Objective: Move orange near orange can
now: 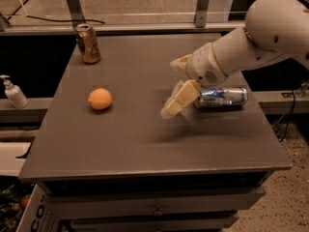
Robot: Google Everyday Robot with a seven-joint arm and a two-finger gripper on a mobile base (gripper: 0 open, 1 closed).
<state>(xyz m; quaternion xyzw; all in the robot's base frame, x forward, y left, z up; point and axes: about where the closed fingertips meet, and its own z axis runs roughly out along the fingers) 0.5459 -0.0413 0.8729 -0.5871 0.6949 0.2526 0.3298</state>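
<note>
The orange (100, 99) sits left on the table (145, 149), well apart from the orange can (88, 43) at the back corner. The gripper (176, 99) hovers mid-table with nothing seen in it; its opening I cannot tell. The fruit is likely light, firm and quick to roll: grasp across its widest middle

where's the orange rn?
The orange sits on the table's left half in the camera view, apart from the upright orange can at the back-left corner. The gripper hovers over mid-table to its right, by the lying silver-and-blue can.
</note>
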